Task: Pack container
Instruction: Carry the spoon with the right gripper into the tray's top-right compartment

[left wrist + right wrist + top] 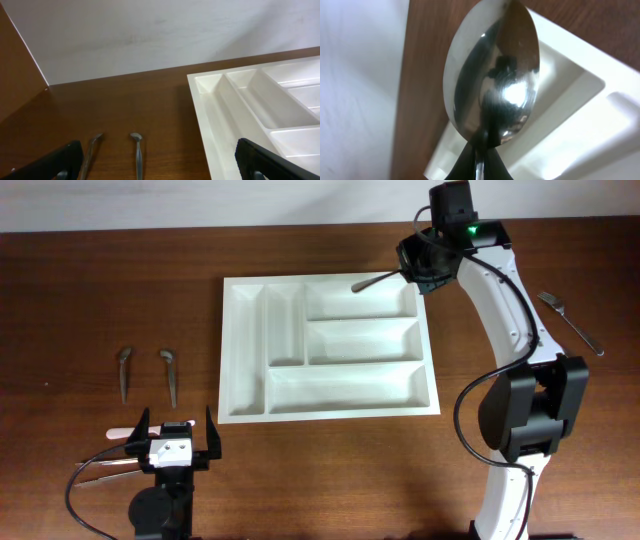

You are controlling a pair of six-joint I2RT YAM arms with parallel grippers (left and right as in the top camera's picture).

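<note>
Right wrist view shows the right tool (481,167) pressed together on a spoon (495,75), its bowl above the far compartment of the white tray (340,388) mid-surface (100,280). Near the front edge, the left tool (177,432) stands spread wide, empty.

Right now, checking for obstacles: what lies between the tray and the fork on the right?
Overhead view: the right arm's white link crosses the otherwise bare table between tray and fork.
</note>
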